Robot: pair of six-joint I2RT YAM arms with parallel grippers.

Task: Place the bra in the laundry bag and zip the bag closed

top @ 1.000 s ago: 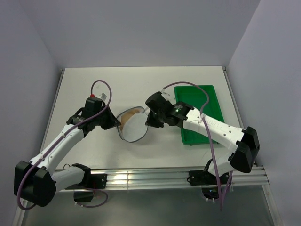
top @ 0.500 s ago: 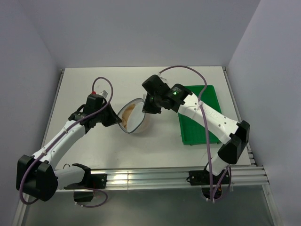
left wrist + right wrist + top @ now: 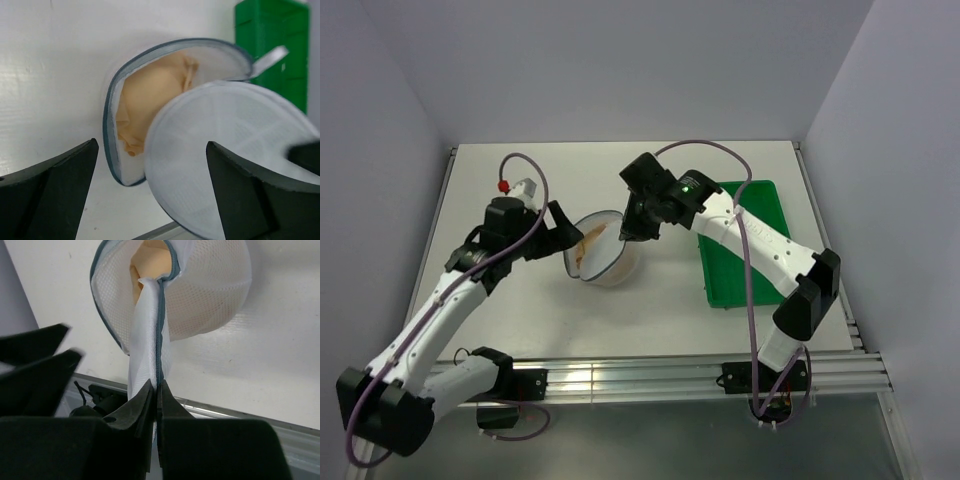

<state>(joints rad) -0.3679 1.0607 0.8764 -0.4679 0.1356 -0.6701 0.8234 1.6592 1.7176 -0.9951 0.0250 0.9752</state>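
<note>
The laundry bag is a round white mesh pouch with a dark zipper rim, half open at mid-table. The peach bra lies inside it and shows through the gap. My right gripper is shut on the bag's zipper edge and holds that mesh flap pulled up; the bra is visible behind the flap. My left gripper stands wide open just left of the bag, its fingers both to the left of the mesh flap without touching it.
A green rectangular tray sits to the right of the bag, under the right arm, and shows again as a green block in the left wrist view. A metal rail runs along the near table edge. Grey walls enclose the table.
My left gripper has let go of the bag's rim and opened wide, drawing back a little. The right gripper, still shut on the zipper edge, moved up and left with the bag.
</note>
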